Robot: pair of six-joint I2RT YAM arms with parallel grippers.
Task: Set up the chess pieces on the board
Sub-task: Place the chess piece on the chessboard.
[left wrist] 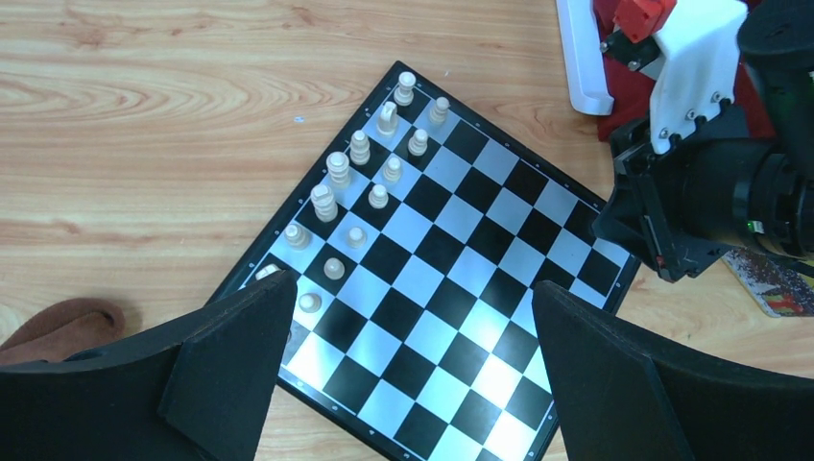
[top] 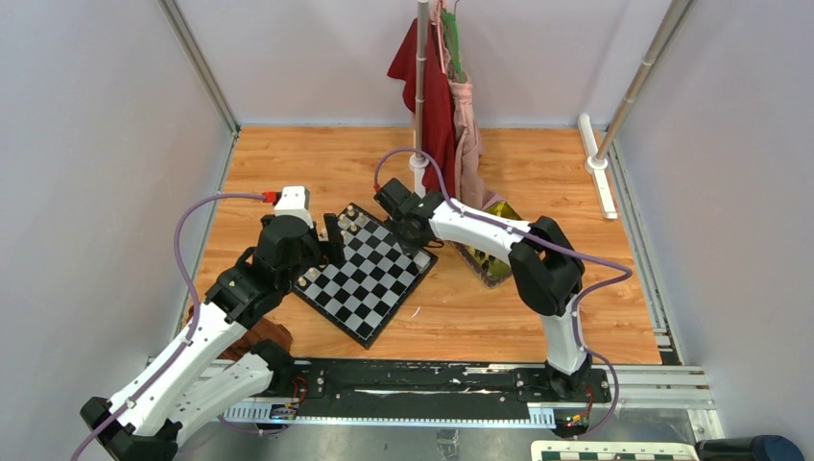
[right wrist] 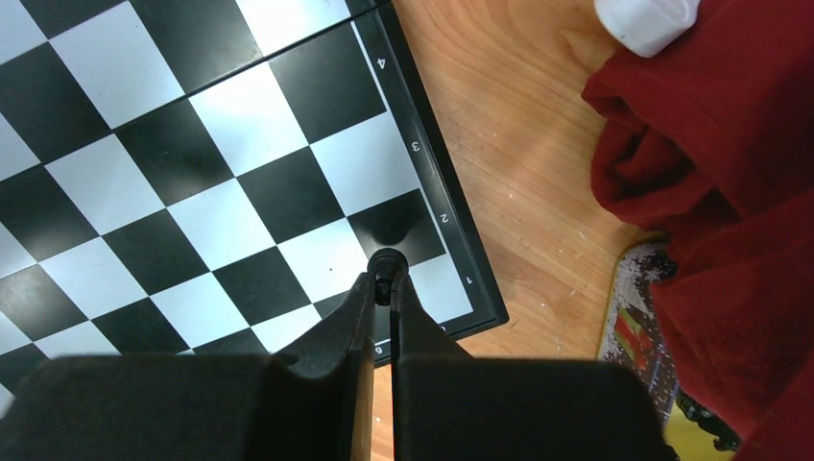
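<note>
Placement step: right gripper (right wrist: 382, 293) pinches a black piece (right wrist: 386, 261) over the board's (right wrist: 192, 125) corner; lowering it upright comes next. Left gripper (left wrist: 413, 293) hangs spread.

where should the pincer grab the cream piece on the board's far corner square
Come straight down on the corner cream piece and pinch its upper body: it stands upright, with neighbours close on two sides, so low side approaches look crowded.

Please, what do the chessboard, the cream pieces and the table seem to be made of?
Chessboard: probably plastic or laminated card, glossy; light glares on its squares. Cream pieces: turned wood or moulded plastic, matt; the look leaves it open. Table: wood or wood-pattern laminate, with clear grain lines.
</note>
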